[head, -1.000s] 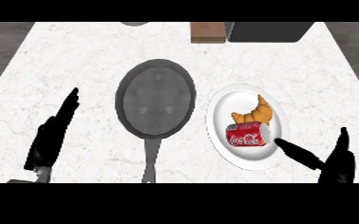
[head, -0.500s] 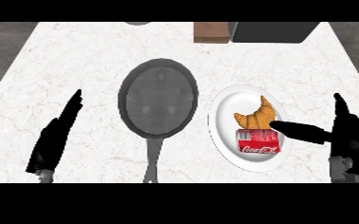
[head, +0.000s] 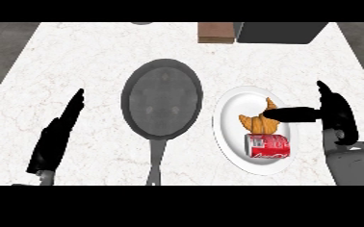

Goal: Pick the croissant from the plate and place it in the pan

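Head view | croissant [head: 259,120] on plate [head: 231,139] — right hand [head: 334,113] thumb touching it

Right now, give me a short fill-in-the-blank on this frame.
1. The croissant lies on the ____.
2. Beside it on the plate lies a red ____.
3. The pan holds ____.
4. The ____ hand's thumb reaches to the croissant; the left hand rests open.

Missing: plate; can; nothing; right

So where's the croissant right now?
In the head view the croissant lies on the white plate at the right, just above a red can and right of the pan. The right robot hand reaches its thumb to it.
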